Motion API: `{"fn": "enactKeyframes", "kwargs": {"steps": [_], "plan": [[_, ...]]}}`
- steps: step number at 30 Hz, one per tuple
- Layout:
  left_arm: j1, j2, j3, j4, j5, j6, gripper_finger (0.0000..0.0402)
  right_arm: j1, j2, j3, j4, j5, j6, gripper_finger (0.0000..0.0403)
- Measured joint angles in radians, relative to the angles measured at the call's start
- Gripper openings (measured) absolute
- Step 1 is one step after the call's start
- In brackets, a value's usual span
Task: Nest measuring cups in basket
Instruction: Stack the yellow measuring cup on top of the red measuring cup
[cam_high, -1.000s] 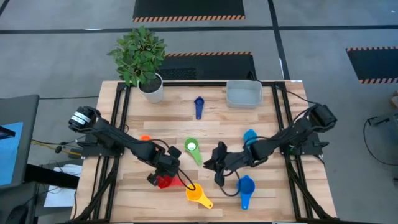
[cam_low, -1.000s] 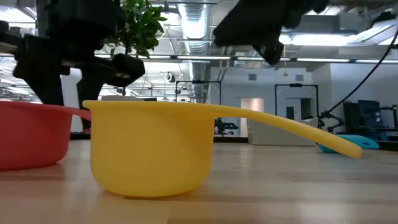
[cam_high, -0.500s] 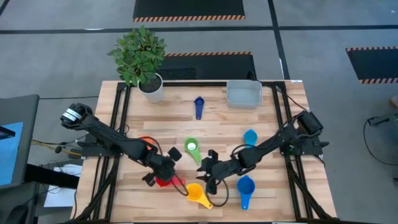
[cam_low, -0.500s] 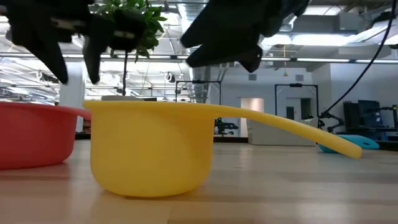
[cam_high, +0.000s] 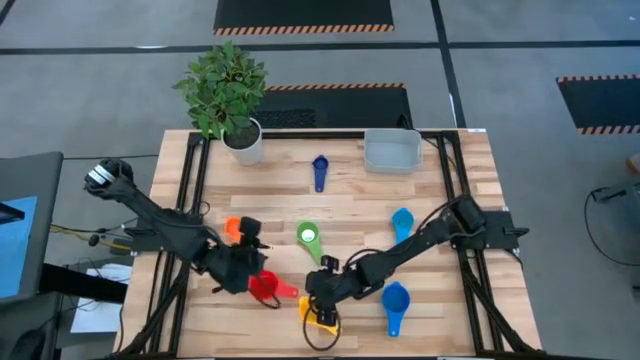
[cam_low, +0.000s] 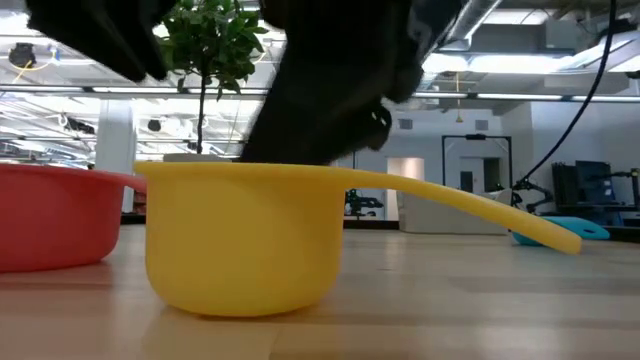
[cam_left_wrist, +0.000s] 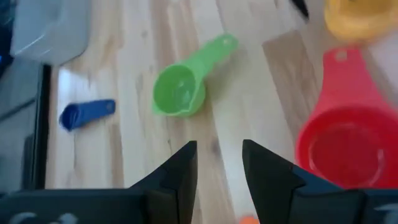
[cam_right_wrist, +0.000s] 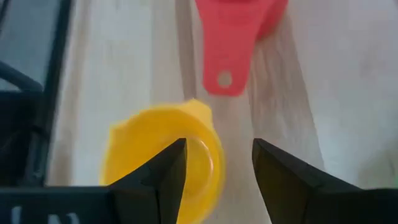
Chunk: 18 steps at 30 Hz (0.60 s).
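Right claw (cam_right_wrist: 217, 171) over yellow cup (cam_high: 322, 318), fingers apart, straddling its rim, not clamped. Yellow cup sits just beside red cup (cam_high: 263, 287), well apart from basket (cam_high: 392, 152). Likely light, stiff, slick plastic; grip by rim wall. Left claw (cam_left_wrist: 219, 171) apart, near red cup.

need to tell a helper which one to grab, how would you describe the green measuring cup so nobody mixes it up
Start from the wooden table seen from above and go to its middle, below the small dark blue cup. The green measuring cup lies there alone, touching nothing. It is the only green cup, with the red cup and yellow cup nearer the front edge.
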<state>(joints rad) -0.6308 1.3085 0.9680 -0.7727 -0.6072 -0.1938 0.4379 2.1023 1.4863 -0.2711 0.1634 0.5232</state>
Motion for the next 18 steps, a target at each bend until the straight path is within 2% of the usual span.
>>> {"fn": "enactKeyframes", "kwargs": {"steps": [5, 9, 14, 16, 18], "plan": [[-0.074, -0.047, -0.004, -0.061, -0.138, -0.255, 0.0117, -0.015, 0.048, 0.060, -0.103, -0.047, 0.000, 0.0181], [-0.120, -0.075, -0.004, -0.137, -0.244, -0.456, 0.0117, -0.022, 0.046, 0.071, -0.143, -0.050, -0.005, 0.0132], [-0.148, -0.094, -0.004, -0.227, -0.263, -0.623, 0.0113, -0.028, 0.022, 0.068, -0.166, -0.053, -0.066, 0.0025], [-0.155, -0.093, -0.004, -0.262, -0.262, -0.666, 0.0108, -0.030, 0.005, 0.069, -0.160, -0.052, -0.098, 0.0017], [-0.162, -0.093, -0.004, -0.302, -0.259, -0.699, 0.0102, -0.040, -0.009, 0.069, -0.157, -0.053, -0.122, 0.0028]]}}
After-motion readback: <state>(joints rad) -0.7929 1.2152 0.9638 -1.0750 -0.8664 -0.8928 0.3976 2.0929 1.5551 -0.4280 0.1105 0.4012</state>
